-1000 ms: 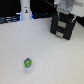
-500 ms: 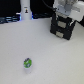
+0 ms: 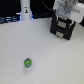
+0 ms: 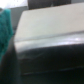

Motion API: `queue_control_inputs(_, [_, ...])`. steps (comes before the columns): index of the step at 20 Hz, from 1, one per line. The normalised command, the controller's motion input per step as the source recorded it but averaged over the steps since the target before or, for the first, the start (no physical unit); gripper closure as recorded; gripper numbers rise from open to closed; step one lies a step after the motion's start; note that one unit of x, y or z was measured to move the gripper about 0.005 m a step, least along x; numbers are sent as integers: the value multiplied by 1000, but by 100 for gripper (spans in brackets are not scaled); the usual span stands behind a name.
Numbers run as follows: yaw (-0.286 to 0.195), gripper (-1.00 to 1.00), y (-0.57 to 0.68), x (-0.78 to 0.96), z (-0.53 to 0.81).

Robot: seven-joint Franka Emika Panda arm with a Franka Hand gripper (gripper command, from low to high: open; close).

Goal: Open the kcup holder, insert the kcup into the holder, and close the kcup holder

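Here the kcup holder [image 3: 63, 29] sits at the far side of the desk [image 3: 40, 50], toward the exterior view's right: a black, boxy unit with hard square edges and two rectangular recesses stacked on its front face. The white and grey arm is directly above it, its claw [image 3: 64, 16] down at the holder's top edge. The frame is too blurred to show how the jaws stand, so I cannot tell whether the claw is open or closed, or whether it touches the box.

In the wrist view the holder [image 4: 50, 35] fills most of the frame as a flat, smooth, greyish top panel with a rounded corner, dropping to a dark glossy front; everything is soft and out of focus.

The kcup [image 3: 27, 63] stands alone on the pale, matte desk, well apart from the holder and nearer the camera. It is a tiny rounded whitish pod with a green-and-blue top.

At the back, toward the exterior view's left, a white bottle-shaped object [image 3: 25, 11] stands upright.
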Motion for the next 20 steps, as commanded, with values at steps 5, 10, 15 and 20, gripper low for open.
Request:
queue_control_inputs(5, [-6, 100, -31, 72, 44])
queue_control_inputs(10, [-24, 100, -254, 500, 250])
queue_control_inputs(15, [-34, 100, -350, 673, 294])
queue_control_inputs(20, [-55, 100, -413, 857, 177])
